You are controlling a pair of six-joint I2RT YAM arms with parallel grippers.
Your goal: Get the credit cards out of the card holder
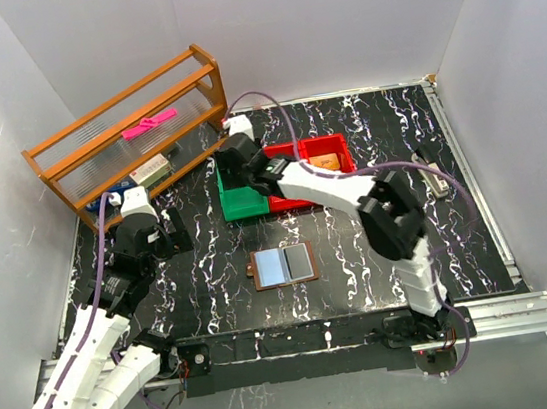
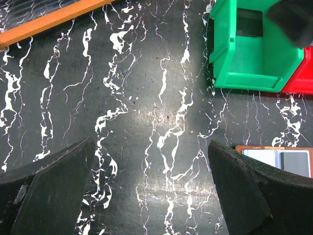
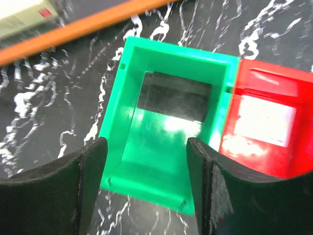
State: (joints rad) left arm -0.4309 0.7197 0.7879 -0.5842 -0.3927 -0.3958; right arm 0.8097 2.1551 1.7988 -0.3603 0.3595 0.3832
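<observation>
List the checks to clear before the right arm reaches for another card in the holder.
1. Right gripper empty, jaws apart: ok.
2. Dark card lying inside green bin: ok.
3. Card holder open flat on the table: ok.
4. Grey card visible in the holder for picking: ok.
5. Left gripper open, off the holder: ok.
6. How many cards remain inside: cannot tell.

White booth, black marbled counter

Plain white walls (image 1: 329, 16) close in the counter (image 1: 354, 280) on its far, left and right sides. The counter's surface is black with white veins and shows a soft glare from overhead light. A wooden shelf (image 1: 123, 133) with ribbed clear panels stands slantwise at the far left corner. An aluminium rail (image 1: 510, 315) runs along the near edge.
</observation>
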